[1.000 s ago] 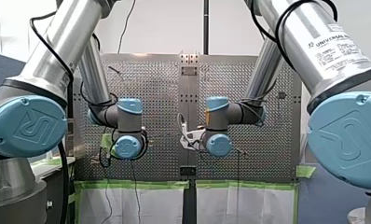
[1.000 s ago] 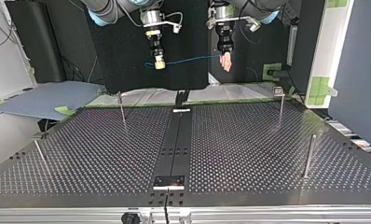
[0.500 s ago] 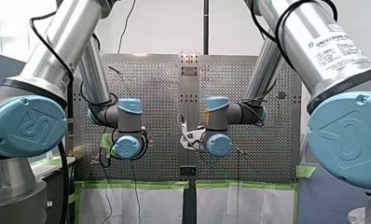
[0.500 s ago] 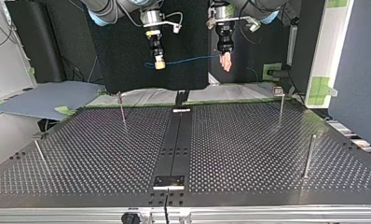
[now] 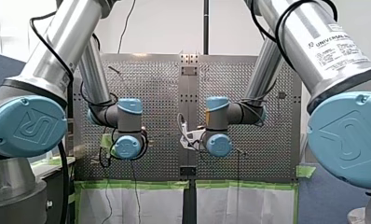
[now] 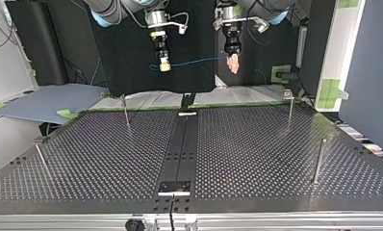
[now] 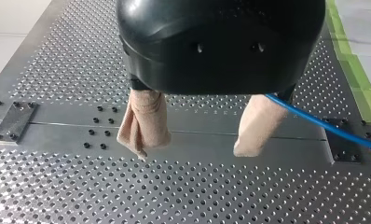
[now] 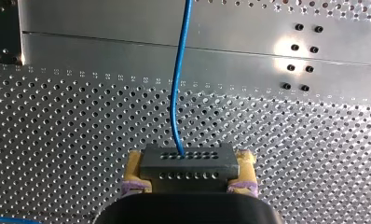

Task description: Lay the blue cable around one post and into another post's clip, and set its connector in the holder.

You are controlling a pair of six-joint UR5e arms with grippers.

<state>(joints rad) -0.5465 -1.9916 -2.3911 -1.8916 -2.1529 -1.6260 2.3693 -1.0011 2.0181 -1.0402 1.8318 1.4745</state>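
My left arm (image 5: 58, 46) and my right arm (image 5: 286, 28) come in from the left and right edges of the front view. Their elbows are bent, and the wrists hang side by side at the centre, over the table (image 6: 257, 144). In the upper middle of the top view both grippers point down, held in the air. My right gripper (image 8: 190, 161) clamps its yellow pads on the dark connector (image 8: 188, 173). The blue cable (image 6: 194, 61) leaves the connector and runs almost level across to my left gripper (image 7: 190, 150). That gripper's beige pads (image 7: 144, 123) stand wide apart, and the cable passes just beside one of them. Thin posts (image 6: 126, 111) stand on the table, well apart from the cable. A label (image 5: 335, 44) on my right arm, at the front view's upper right, reads "UNIVERSAL".
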